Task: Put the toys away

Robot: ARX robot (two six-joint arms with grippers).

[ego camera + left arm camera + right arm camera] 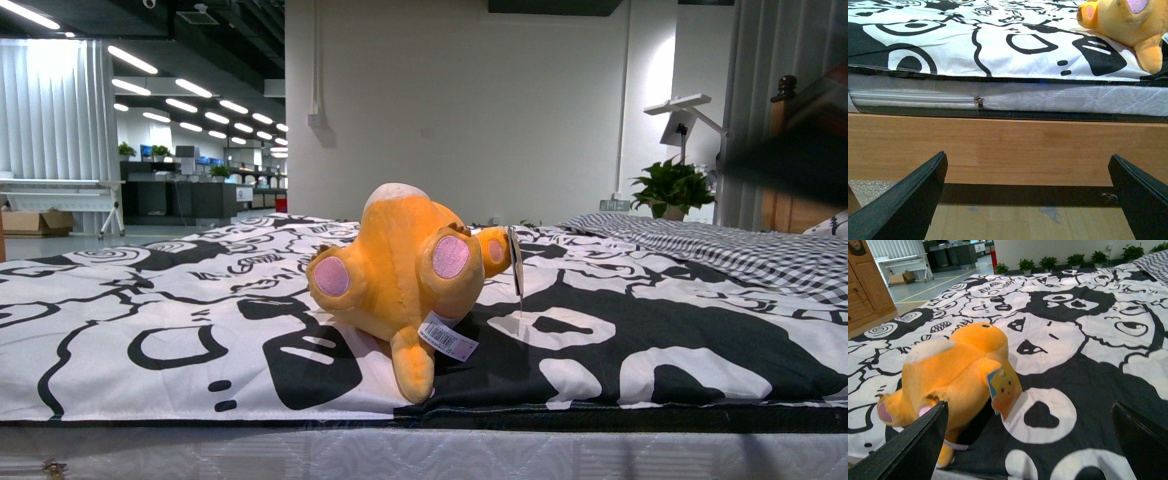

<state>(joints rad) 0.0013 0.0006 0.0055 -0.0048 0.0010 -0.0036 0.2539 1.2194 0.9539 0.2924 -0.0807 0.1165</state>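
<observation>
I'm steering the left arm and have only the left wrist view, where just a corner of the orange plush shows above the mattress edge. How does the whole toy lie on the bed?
Observer: In the front view the plush toy shows whole. It lies on the black-and-white cover near the bed's front edge, with its pink patches and white barcode tag towards the camera.
Operator: Where is the right gripper relative to it?
Observer: The right gripper is open above the cover. In the right wrist view the toy sits off to one side, partly hidden behind one of its fingers, not centred between them.
</observation>
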